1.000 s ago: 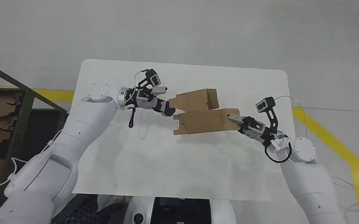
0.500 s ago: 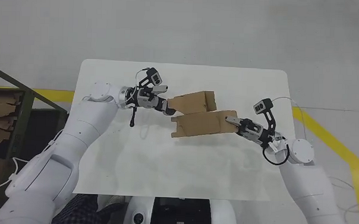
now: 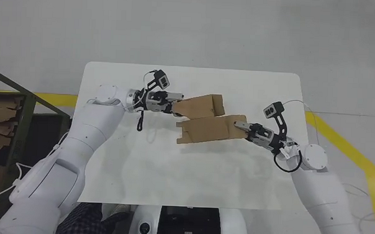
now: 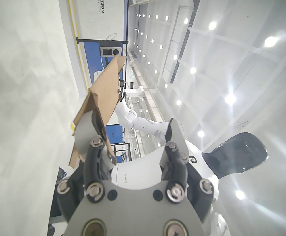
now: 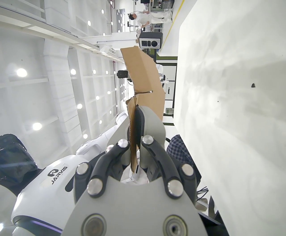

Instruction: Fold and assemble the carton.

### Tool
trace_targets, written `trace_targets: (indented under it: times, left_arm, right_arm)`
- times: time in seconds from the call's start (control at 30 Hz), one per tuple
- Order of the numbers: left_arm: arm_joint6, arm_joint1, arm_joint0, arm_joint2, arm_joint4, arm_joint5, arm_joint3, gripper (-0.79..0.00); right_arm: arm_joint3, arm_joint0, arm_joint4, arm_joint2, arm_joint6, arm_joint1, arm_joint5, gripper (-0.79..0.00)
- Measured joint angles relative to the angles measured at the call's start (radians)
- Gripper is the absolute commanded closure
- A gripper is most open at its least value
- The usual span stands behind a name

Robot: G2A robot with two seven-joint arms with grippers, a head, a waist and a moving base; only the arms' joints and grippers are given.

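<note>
- Slightly further left than a second ago, the carton (image 3: 206,117) hangs over the middle of the white worktop (image 3: 111,176), at the centre of the top view.
- The left claw (image 3: 177,103) has drifted up the frame at the carton's left end. Its fingers are apart, one tucked into a cardboard fold and the other free.
- The right arm stretches in from the lower right, its claw (image 3: 241,126) clamped on the carton's right flap.
- The carton's underside is hidden.

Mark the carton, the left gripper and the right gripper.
carton (image 3: 209,129): top view, nearer brown panel.
left gripper (image 4: 130,127): left wrist view, gap between its open fingertips.
right gripper (image 5: 134,118): right wrist view, between fingertips pinching the carton's edge.
</note>
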Motion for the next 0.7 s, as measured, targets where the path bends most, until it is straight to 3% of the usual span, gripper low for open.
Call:
trace_targets:
  times: [0.3, 0.43, 0.57, 0.67, 0.7]
  left_arm:
    - [0.027, -0.011, -0.011, 0.005, 0.064, 0.003, 0.017, -0.274]
    - [0.035, -0.016, -0.012, 0.002, 0.075, 0.008, 0.027, -0.114]
    - [0.039, -0.02, -0.014, -0.002, 0.082, 0.011, 0.037, -0.018]
    - [0.041, -0.023, -0.015, -0.005, 0.086, 0.014, 0.043, 0.0]
    - [0.041, -0.024, -0.016, -0.006, 0.088, 0.014, 0.044, 0.0]
  right_arm:
    - [-0.021, -0.005, 0.001, 0.005, -0.003, 0.0, 0.002, 0.0]
    - [-0.031, -0.012, 0.001, 0.013, -0.005, 0.002, 0.004, 0.0]
    - [-0.043, -0.017, 0.001, 0.02, -0.004, 0.003, 0.005, 0.0]
    - [-0.054, -0.021, 0.001, 0.025, -0.002, 0.004, 0.006, 0.0]
    - [-0.057, -0.022, 0.001, 0.027, -0.002, 0.004, 0.007, -0.043]
